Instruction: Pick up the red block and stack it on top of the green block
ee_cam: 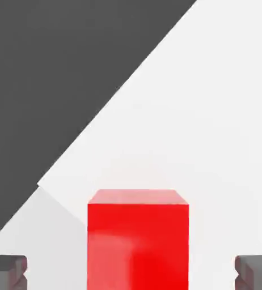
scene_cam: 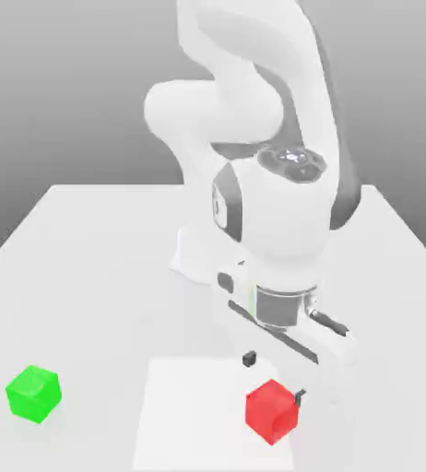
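The red block [scene_cam: 272,411] rests on the white table near the front, toward the exterior view's right. My gripper [scene_cam: 274,378] hangs just above and behind it, open, with one dark fingertip [scene_cam: 249,358] on one side and the other by the block's far edge. In the hand view the red block [ee_cam: 138,241] sits between the two grey fingertips [ee_cam: 6,272], with clear gaps on both sides. The green block [scene_cam: 34,394] lies far off toward the exterior view's left, near the front of the table.
The white table [scene_cam: 97,277] stretches back to the arm's base [scene_cam: 198,263]. A lighter square patch [scene_cam: 189,415] marks the table under the red block. A dark area lies beyond the table's edge [ee_cam: 71,85] in the hand view.
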Robot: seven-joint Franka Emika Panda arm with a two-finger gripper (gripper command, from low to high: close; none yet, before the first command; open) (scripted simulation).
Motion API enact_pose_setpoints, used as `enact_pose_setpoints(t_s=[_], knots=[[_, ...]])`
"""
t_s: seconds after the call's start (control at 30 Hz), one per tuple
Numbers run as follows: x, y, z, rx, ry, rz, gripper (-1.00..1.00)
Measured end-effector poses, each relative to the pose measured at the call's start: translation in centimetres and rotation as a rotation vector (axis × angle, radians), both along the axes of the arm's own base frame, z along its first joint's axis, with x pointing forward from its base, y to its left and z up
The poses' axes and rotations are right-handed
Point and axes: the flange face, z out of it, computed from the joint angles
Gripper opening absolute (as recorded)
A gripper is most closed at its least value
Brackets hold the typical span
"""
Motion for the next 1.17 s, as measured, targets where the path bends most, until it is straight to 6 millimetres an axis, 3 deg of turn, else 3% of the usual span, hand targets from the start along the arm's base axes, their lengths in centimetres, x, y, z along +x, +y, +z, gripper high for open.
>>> enact_pose_setpoints(t_s=[0.03, 0.07, 0.3, 0.47, 0.53, 0.7, 0.8, 0.87, 0.93, 1.03, 1.07, 1.17], knots=[[-0.1, 0.0, -1.2, 0.0, 0.001, 0.0, 0.0], [-0.2, 0.0, -1.9, -0.001, 0.002, 0.0, -1.0], [-0.1, 0.0, -1.8, 0.0, 0.0, 0.0, -1.0], [-0.1, 0.0, 3.2, -0.001, 0.0, -0.001, -1.0], [0.5, -3.3, 4.4, -0.004, 0.002, -0.031, -1.0], [0.8, -16.1, 5.9, -0.009, 0.005, -0.157, -1.0], [-1.2, -25.0, 6.8, -0.007, 0.005, -0.252, -1.0], [-3.9, -31.4, 7.6, -0.003, 0.003, -0.323, -1.0], [-4.6, -33.1, 6.5, -0.001, 0.002, -0.327, -1.0], [-4.7, -33.4, 3.0, -0.001, 0.002, -0.323, -1.0], [-4.7, -33.4, 2.0, -0.001, 0.002, -0.323, 1.0], [-4.7, -33.4, 2.0, -0.001, 0.002, -0.323, 1.0]])
